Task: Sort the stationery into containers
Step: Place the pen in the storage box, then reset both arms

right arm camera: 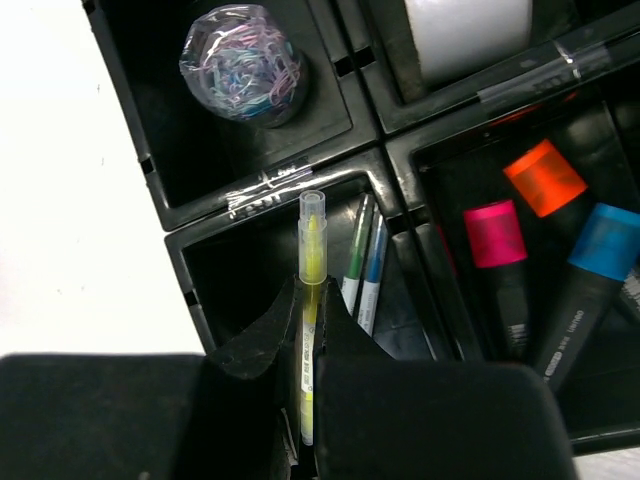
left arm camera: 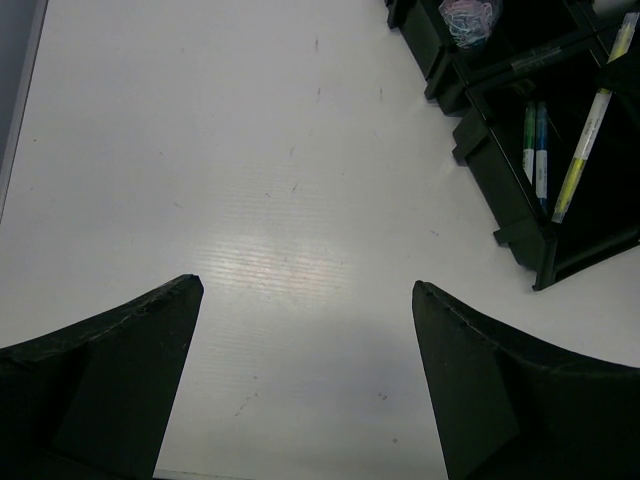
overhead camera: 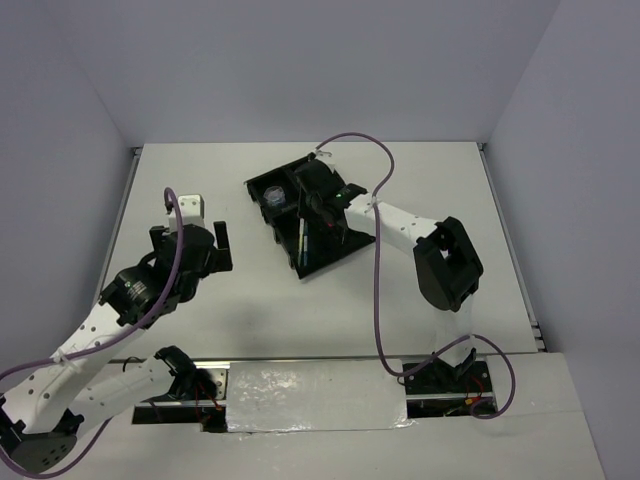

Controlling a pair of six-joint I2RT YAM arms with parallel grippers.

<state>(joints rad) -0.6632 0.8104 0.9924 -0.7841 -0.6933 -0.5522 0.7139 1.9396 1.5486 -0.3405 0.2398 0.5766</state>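
**White table, black tray: a pen poised over its compartment**

White matte table (overhead camera: 300, 330) under plain grey walls carries the black tray (overhead camera: 256, 186), a rigid plastic moulding split into four glossy-walled compartments. The right pincer (right arm camera: 300, 325) hangs over the tray, closed on a slim yellow pen (right arm camera: 312, 245) with a clear cap. It holds the pen above the compartment where a green pen (right arm camera: 356, 250) and a blue pen (right arm camera: 375, 262) lie side by side. The neighbouring compartment holds three stubby black markers: an orange-capped marker (right arm camera: 545, 177), a pink-capped marker (right arm camera: 493, 232) and a blue-capped marker (right arm camera: 610, 240). A white roll (right arm camera: 467, 35) and a round, clear-wrapped multicoloured bundle (right arm camera: 243, 62) occupy the other two. The left pincer (left arm camera: 307, 285) hovers spread wide and empty over the table beside the tray. Judged step: placing. The next move calls for lowering the yellow pen and releasing it beside its fellows.
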